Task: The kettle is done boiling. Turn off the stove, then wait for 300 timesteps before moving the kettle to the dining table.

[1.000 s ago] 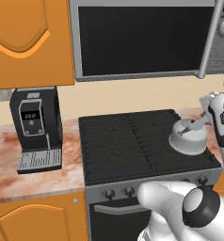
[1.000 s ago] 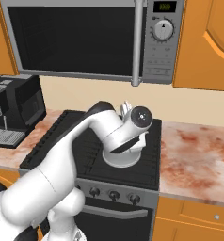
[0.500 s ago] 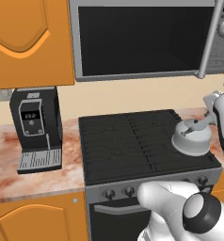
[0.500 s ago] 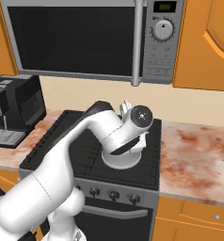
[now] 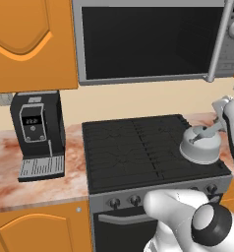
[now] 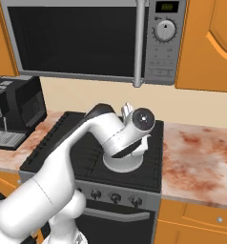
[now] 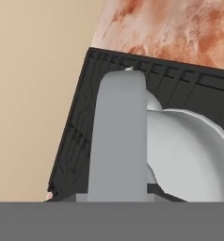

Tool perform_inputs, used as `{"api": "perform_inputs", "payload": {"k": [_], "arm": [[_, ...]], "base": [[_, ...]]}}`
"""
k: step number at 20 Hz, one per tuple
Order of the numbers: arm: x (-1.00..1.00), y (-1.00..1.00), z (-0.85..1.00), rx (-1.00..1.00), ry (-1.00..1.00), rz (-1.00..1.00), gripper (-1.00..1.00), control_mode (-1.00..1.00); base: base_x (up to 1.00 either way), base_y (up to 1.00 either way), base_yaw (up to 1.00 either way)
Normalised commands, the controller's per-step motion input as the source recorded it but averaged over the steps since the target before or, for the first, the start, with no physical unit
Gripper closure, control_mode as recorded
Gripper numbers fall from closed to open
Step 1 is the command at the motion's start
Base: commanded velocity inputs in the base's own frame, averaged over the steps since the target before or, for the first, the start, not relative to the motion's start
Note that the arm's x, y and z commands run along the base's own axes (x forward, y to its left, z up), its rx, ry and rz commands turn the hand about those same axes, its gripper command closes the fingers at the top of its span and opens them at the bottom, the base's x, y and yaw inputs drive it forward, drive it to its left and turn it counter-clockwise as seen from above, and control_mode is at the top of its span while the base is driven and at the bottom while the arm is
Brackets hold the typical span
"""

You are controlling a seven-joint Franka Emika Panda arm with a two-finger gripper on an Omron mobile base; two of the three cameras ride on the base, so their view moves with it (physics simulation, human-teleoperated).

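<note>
On the stove point(image 5: 138, 147), at about four o'clock on the dark grated top as we face it from the left base view, sits the kettle point(image 5: 201, 146), a squat silver dome with a round lid and a straight handle point(image 5: 209, 131) slanting up toward two o'clock. The gripper point(image 5: 221, 120) stands at the upper end of that handle, close against the right edge of the frame. From the right base view the arm crosses in front of the kettle point(image 6: 122, 163), of which we see the lower body on the near right of the grates. In the hand view the handle point(image 7: 119, 136) runs as a broad grey bar up the middle of the picture, with the dome point(image 7: 191, 155) at three o'clock of it and the marbled counter point(image 7: 180, 28) beyond the stove's far edge; we read the fingers as closed tight on this handle, though the tips themselves are hidden. We judge the kettle rigid and smooth, hence somewhat slippery, and probably heavier than it looks if it holds water. The handle is the sensible place to hold it, being the one narrow part. Because the grip lies off to one side of the body, we expect the dome to sag and swing on lifting, so a slow, level carry would suit it. The coffee machine point(image 5: 38, 133) stands well apart at nine o'clock.
</note>
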Motion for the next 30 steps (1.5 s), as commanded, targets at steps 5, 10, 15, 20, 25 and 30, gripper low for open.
{"api": "perform_inputs", "payload": {"k": [5,10,15,20,25,30], "arm": [[0.0,0.0,0.0,0.0,0.0,0.0,1.0,1.0],[0.0,0.0,0.0,0.0,0.0,0.0,1.0,1.0],[0.0,0.0,0.0,0.0,0.0,0.0,1.0,1.0],[0.0,0.0,0.0,0.0,0.0,0.0,1.0,1.0],[0.0,0.0,0.0,0.0,0.0,0.0,1.0,1.0],[0.0,0.0,0.0,0.0,0.0,0.0,1.0,1.0]], "base": [[-0.28,-0.13,-0.22],[-0.22,-0.08,-0.37],[-0.18,-0.07,-0.36],[-0.35,-0.31,-0.36],[-0.44,-0.49,-0.35],[-0.36,-0.52,-0.33]]}}
